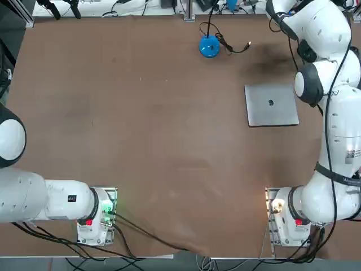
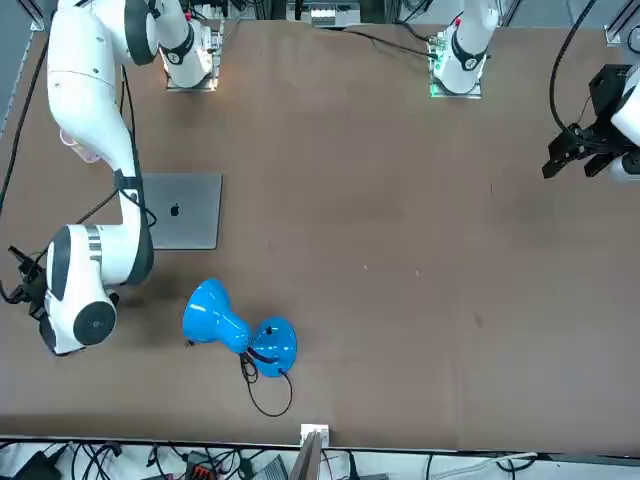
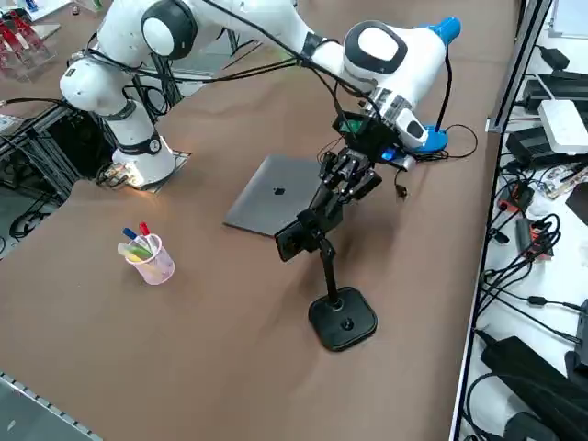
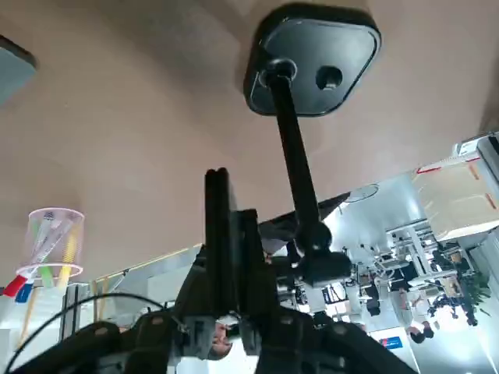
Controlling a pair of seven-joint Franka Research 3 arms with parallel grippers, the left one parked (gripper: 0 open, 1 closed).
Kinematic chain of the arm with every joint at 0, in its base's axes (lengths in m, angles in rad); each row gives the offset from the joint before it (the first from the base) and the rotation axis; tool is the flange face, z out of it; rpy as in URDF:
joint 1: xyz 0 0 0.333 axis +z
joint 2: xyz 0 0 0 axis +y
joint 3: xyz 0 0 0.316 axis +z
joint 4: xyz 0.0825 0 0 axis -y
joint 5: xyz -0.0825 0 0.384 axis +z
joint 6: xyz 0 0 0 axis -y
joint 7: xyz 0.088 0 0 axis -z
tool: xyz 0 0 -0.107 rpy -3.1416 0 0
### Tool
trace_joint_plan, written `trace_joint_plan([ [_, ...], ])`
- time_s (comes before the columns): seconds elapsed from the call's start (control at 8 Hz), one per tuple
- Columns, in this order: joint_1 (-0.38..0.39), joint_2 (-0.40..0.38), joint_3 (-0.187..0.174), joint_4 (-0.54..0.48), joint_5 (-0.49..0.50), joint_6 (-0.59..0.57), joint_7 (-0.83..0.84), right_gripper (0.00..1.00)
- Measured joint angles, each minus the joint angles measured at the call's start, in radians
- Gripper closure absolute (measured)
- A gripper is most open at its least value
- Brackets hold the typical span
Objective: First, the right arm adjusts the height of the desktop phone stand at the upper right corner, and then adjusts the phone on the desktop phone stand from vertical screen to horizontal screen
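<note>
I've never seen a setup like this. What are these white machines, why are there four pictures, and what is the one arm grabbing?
These are two robot arms bolted to one brown table. The four pictures show the same moment from overhead, from across the table, from the side, and from a small camera on the working arm's wrist.

The right arm is working. Its right gripper, a hand with two fingers, is shut on the phone, a small dark slab mounted on the desktop phone stand, a black base with a slim pole.

Also on the table: a closed silver laptop, a blue lamp with a cable, and a clear cup of pens.
</note>
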Motion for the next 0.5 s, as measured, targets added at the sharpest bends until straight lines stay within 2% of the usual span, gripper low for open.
trace_joint_plan([
  [0.25, 0.005, -0.022, 0.0, 0.001, -0.001, -0.027, -0.005, 0.69],
  [0.5, 0.007, -0.043, 0.0, 0.001, 0.006, -0.037, -0.013, 0.33],
])
